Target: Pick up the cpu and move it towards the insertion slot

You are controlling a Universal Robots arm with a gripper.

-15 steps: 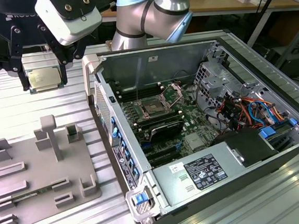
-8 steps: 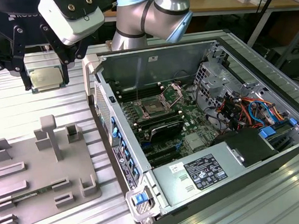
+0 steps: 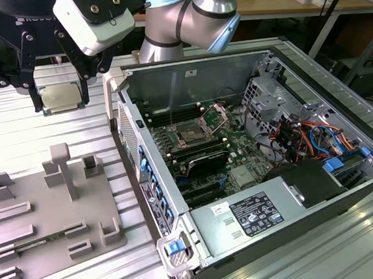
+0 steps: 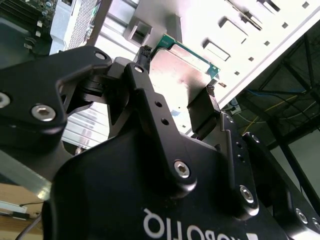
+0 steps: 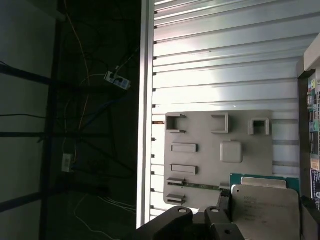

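Black two-finger gripper (image 3: 61, 98) is pinching the small flat square silvery cpu (image 3: 60, 93) by opposite edges, holding it above the ribbed metal table (image 3: 55, 134), well apart from the dark, silver-framed insertion slot (image 3: 191, 134).
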